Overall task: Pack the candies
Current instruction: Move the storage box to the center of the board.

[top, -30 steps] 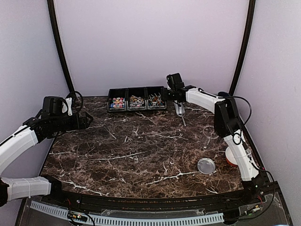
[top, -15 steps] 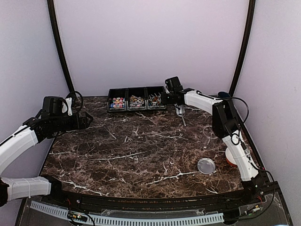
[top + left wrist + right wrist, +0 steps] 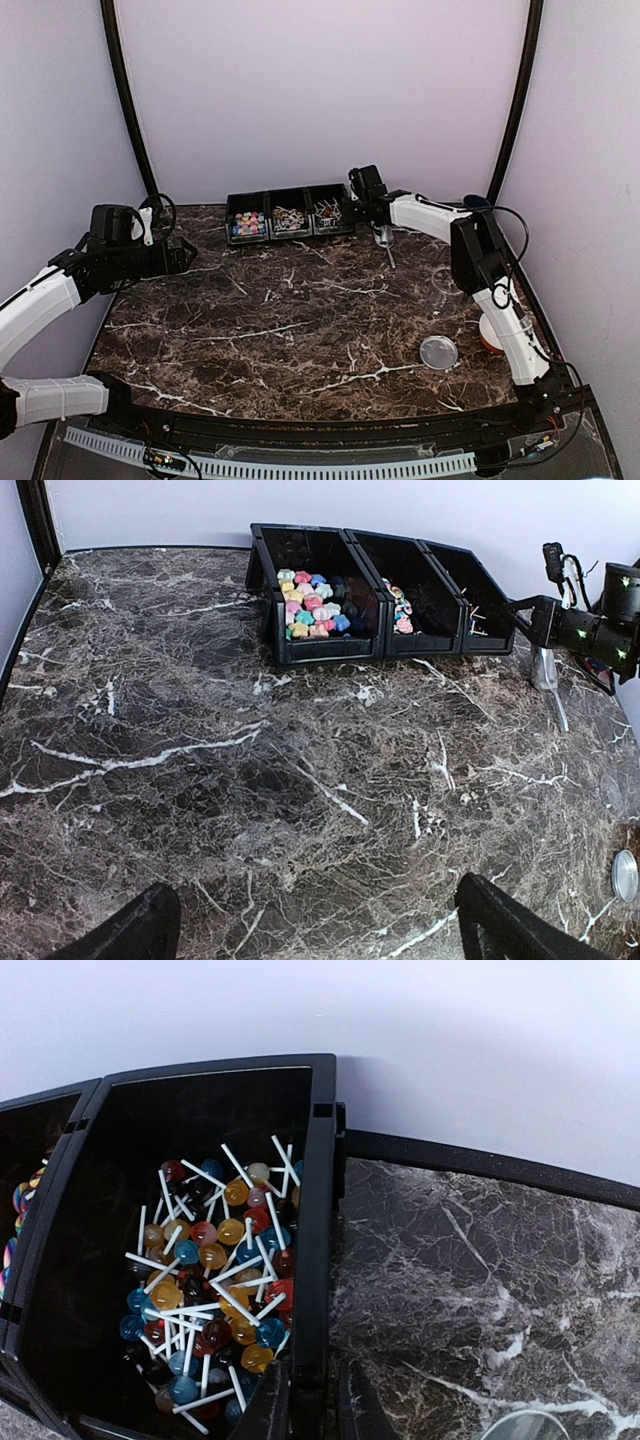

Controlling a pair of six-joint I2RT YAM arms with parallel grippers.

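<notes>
The candies lie in a black three-compartment tray [image 3: 288, 191] at the back of the table: pastel pieces [image 3: 248, 224] on the left, wrapped pieces [image 3: 290, 217] in the middle, stick pieces [image 3: 326, 211] on the right. The right wrist view shows the stick candies [image 3: 210, 1270] heaped against the tray's right wall [image 3: 318, 1210]. My right gripper [image 3: 314, 1400] straddles that wall, one finger inside and one outside, pressed against it. My left gripper [image 3: 315, 920] hangs open over bare marble at the left, well short of the tray [image 3: 320, 650].
A metal scoop [image 3: 384, 238] lies on the marble just right of the tray. A clear round lid [image 3: 438, 352] and an orange-based object [image 3: 492, 335] sit near the right front. Black frame posts stand at both back corners.
The right gripper has closed from partly open onto the tray's right wall, and the tray has shifted slightly left and forward. The left arm has not moved.
</notes>
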